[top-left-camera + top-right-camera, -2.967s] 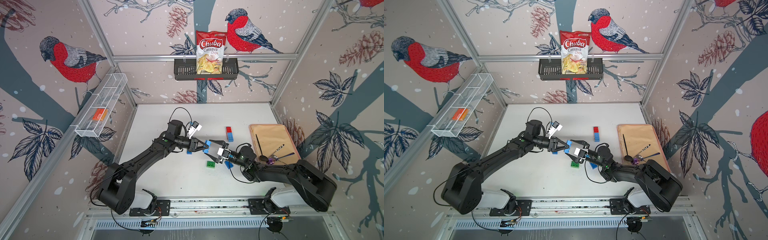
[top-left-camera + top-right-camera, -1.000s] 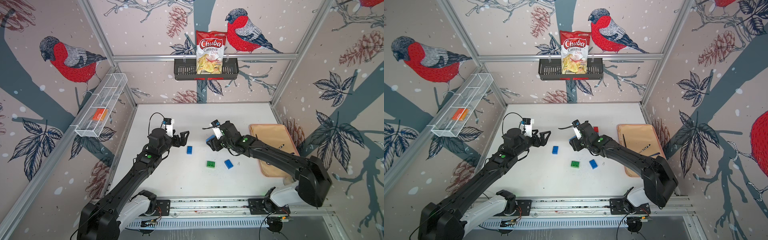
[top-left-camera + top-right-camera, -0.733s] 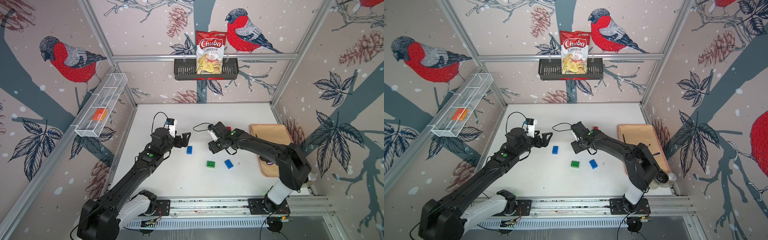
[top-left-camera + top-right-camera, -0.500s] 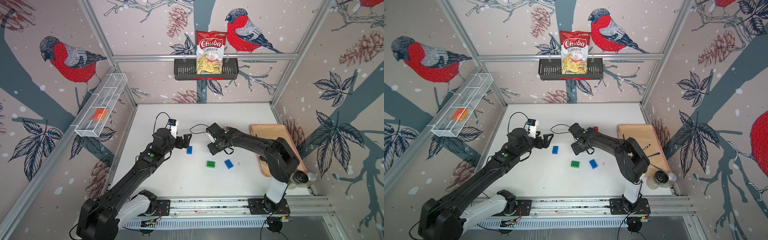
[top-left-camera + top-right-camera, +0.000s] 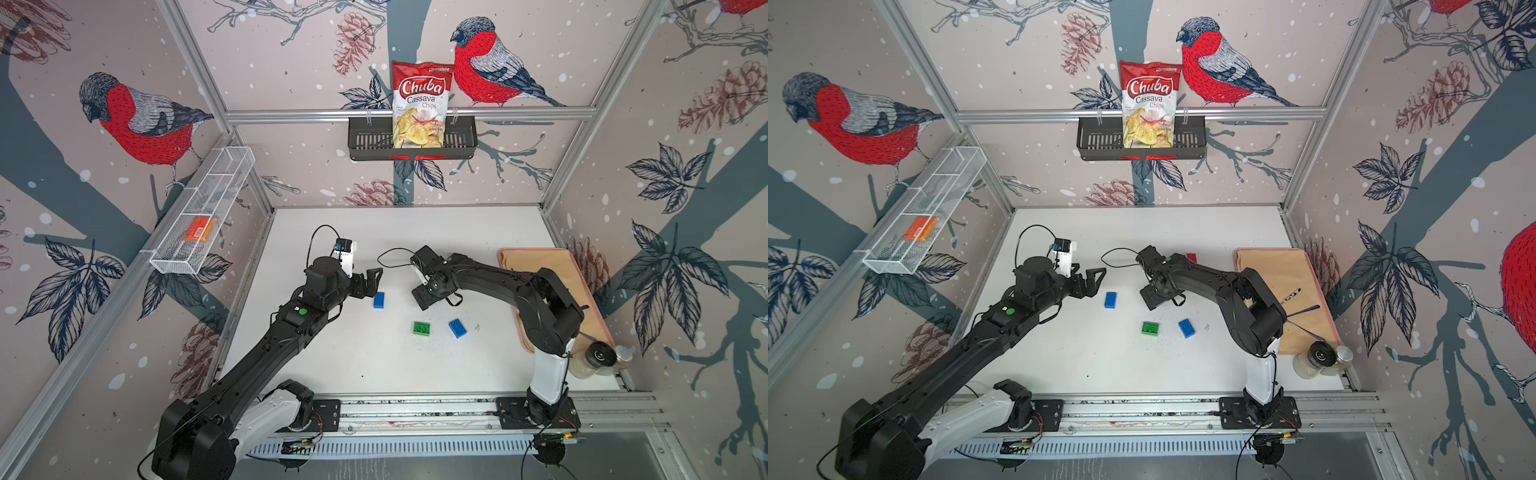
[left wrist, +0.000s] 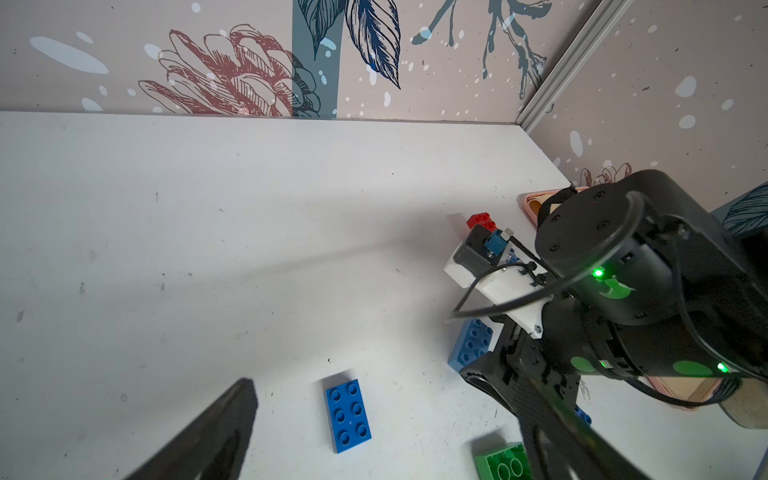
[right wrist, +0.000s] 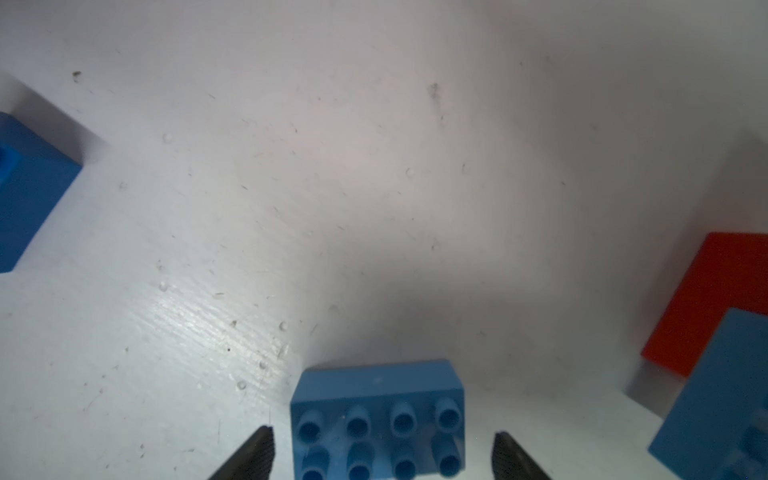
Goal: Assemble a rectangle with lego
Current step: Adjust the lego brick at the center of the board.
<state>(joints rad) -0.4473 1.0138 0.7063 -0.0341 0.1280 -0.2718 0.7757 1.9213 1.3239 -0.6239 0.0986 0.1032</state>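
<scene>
While the right gripper [image 7: 381, 451] hangs low over the white table [image 5: 332, 357], its jaws stand wide on either side of a light blue lego brick [image 7: 378, 415]. That brick sits studs-up on the surface with a gap at each side, so I read the gripper as holding nothing. The left gripper [image 5: 371, 282] is spread wide and empty too, held well above the table and clear of a dark blue brick [image 5: 378, 299] lying flat.

Nearer the arm bases, a green brick [image 5: 422, 328] and a mid-blue brick [image 5: 457, 328] lie near each other but apart. A red brick [image 5: 1192, 257] peeks out behind the right arm. The right wrist view shows a corner blue brick [image 7: 723, 399] against its edge, though I cannot tell whether the two are pressed together.

My judgement is that the job is at an early stage. No rectangle shows anywhere, and the loose bricks are spread across the middle of the table. Gathering them, squaring them up and joining them is nearly all left to do, probably around the red-and-blue pair.
</scene>
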